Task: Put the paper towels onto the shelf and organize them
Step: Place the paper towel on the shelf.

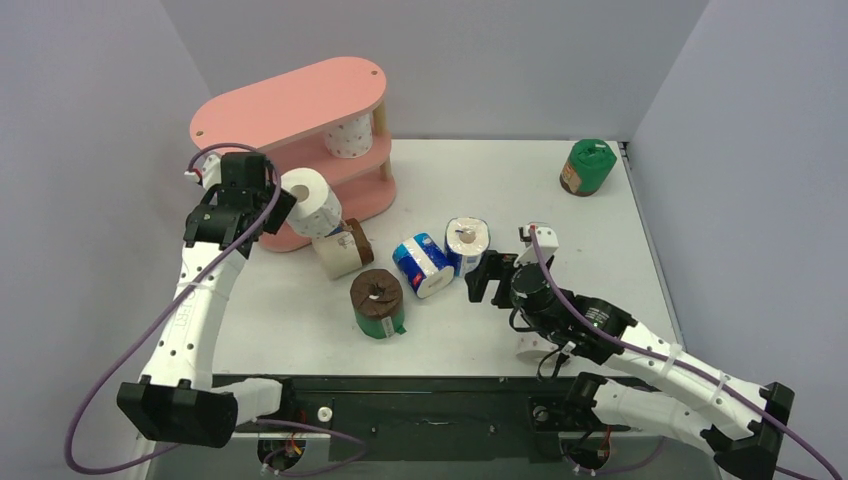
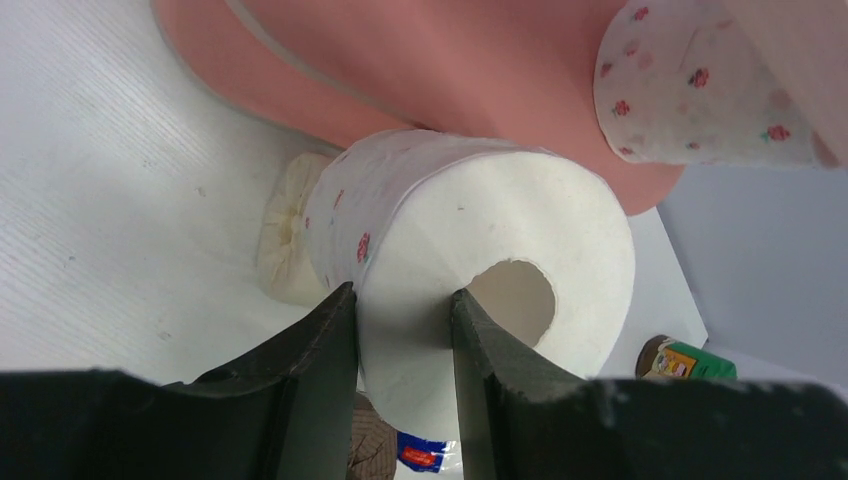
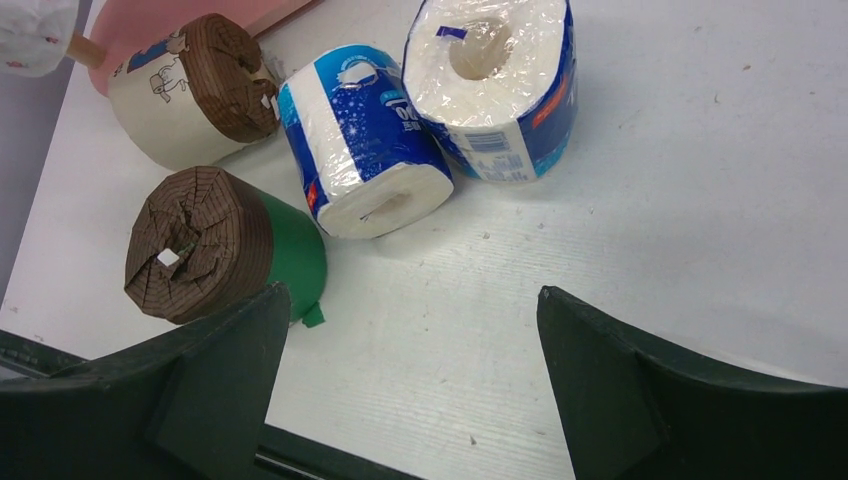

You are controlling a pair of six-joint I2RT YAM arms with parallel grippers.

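One white roll with pink dots (image 1: 312, 203) is held by the left gripper (image 1: 272, 205). Its soft paper wall is pinched between the two black fingers (image 2: 310, 370). One finger is pressed on the outside, and the other is seen at the edge of the middle hole.

The roll is kept up in the air, just in front of the left end of the pink shelf (image 1: 290, 100). Which board it is level with cannot be told. The roll is tipped. Its flat end with the hole is turned up and back toward the arm, and its short fat body is pointed at the shelf. Only a small push forward seems to be needed, though the roll may have to be stood up straight first.

A second dotted roll (image 1: 348, 135) is stood on the middle board, at the right end. Room is left beside it.

The right gripper (image 1: 490, 278) is spread wide, and nothing is held in it. It is hung well above the table (image 1: 620, 260). Two blue-and-white rolls are found just ahead of it, one laid on its side (image 3: 365, 140) and one stood on end (image 3: 495, 85). A brown-topped green roll (image 3: 215, 250) is seen off to their left, and a beige roll (image 3: 190, 95) is laid by the foot of the shelf. A dark green roll (image 1: 587, 167) is left alone in the far right corner.

The shelf is reached more easily by the left arm.
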